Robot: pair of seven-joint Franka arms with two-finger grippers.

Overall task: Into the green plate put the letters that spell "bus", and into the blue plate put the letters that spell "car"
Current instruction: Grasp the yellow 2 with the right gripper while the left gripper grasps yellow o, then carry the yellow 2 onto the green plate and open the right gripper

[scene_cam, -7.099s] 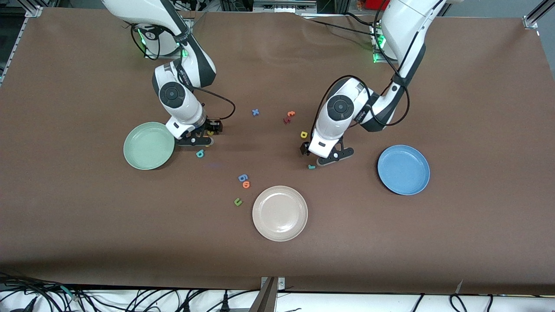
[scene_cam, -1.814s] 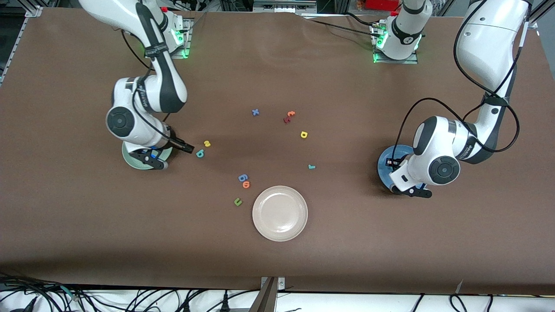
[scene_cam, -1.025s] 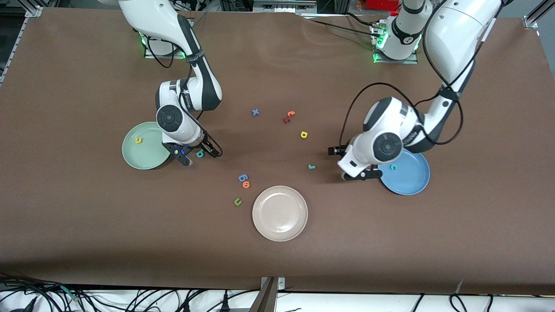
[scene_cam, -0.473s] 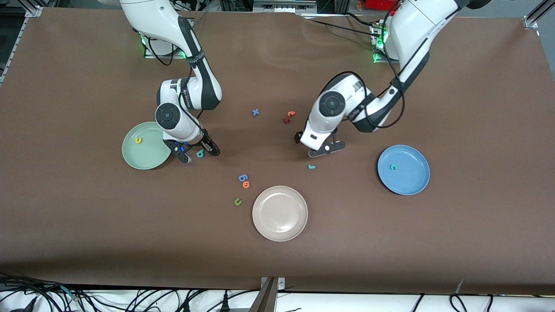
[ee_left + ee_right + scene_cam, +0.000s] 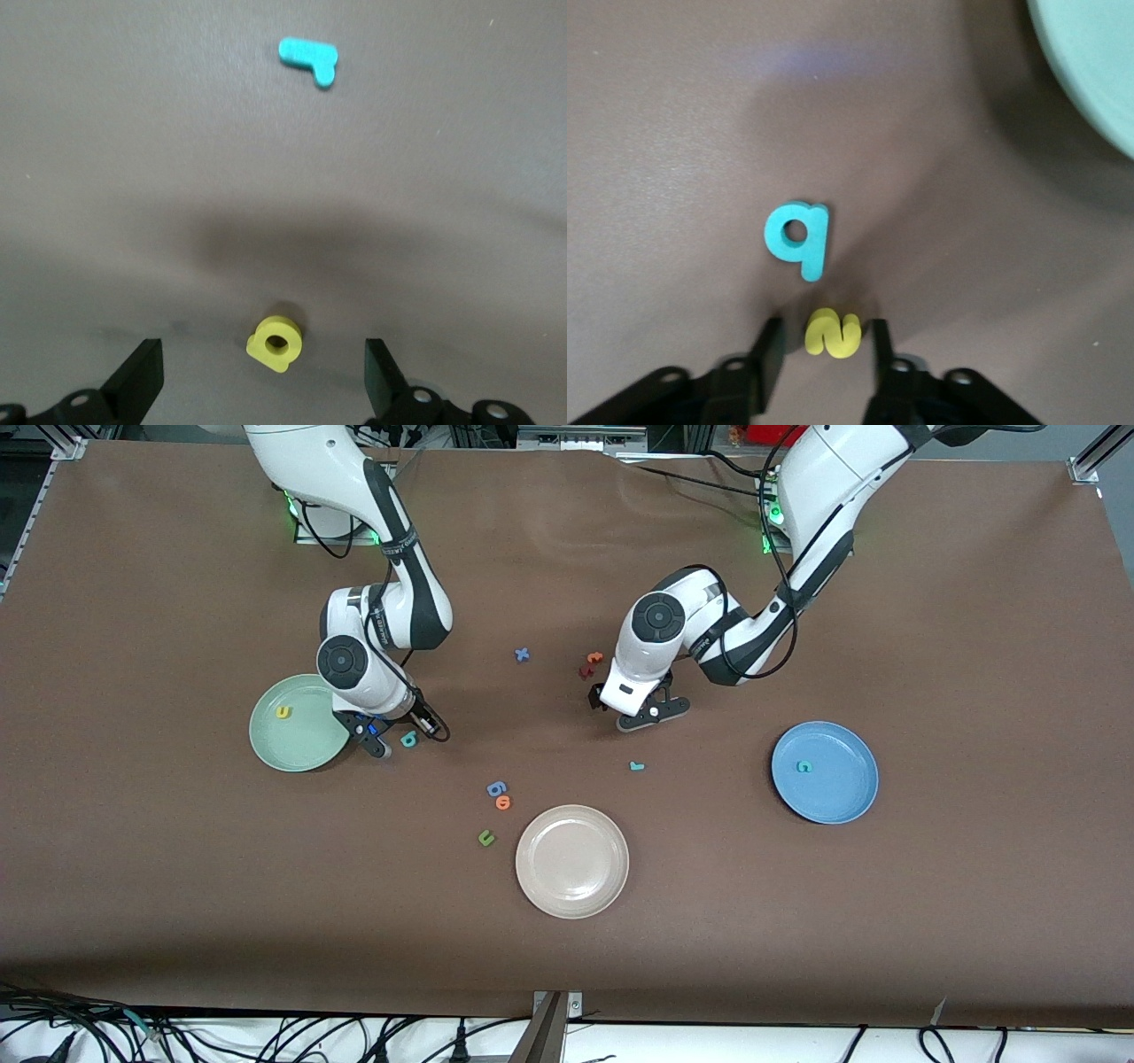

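Observation:
The green plate holds a yellow u. Beside it my right gripper is down at the table. Its fingers stand narrowly apart on either side of the yellow s, with a small gap on each side. The teal b lies just past the s. The blue plate holds a teal c. My left gripper is open and low over the yellow a, which lies between its fingers. The teal r lies nearer the front camera.
A beige-white plate sits nearest the front camera. A blue g, an orange letter and a green u lie beside it. A blue x, an orange t and a dark red letter lie mid-table by the left gripper.
The left arm swung from the blue plate, leaving the c there, to over the yellow a. The right gripper's fingers narrowed around the yellow s.

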